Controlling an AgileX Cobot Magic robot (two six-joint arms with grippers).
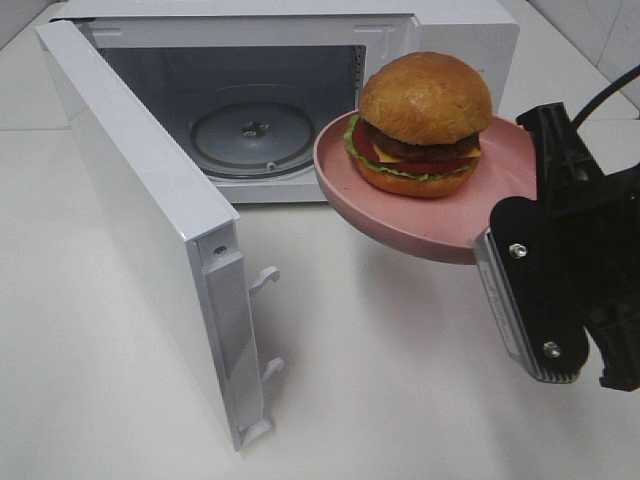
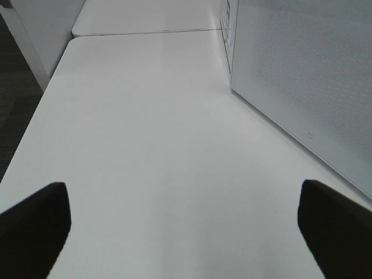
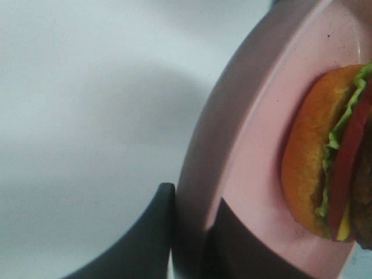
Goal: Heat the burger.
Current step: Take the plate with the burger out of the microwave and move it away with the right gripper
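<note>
The burger [image 1: 425, 125], with a golden-brown bun, dark patty, tomato and lettuce, sits on a pink plate [image 1: 410, 225]. The plate hangs tilted in the air just in front of the open microwave [image 1: 460, 30], right of its cavity. My right gripper [image 1: 525, 205] is shut on the plate's right rim. In the right wrist view the gripper [image 3: 189, 241] pinches the plate [image 3: 256, 133] edge, with the burger [image 3: 325, 157] close by. My left gripper [image 2: 186, 226] is open over bare table, with nothing between its fingers, and is out of the exterior view.
The microwave door [image 1: 150, 220] swings out to the left toward the front of the white table [image 1: 400, 380]. A glass turntable [image 1: 255, 130] lies inside the cavity. In the left wrist view the door's mesh panel [image 2: 302, 75] stands beside my left gripper.
</note>
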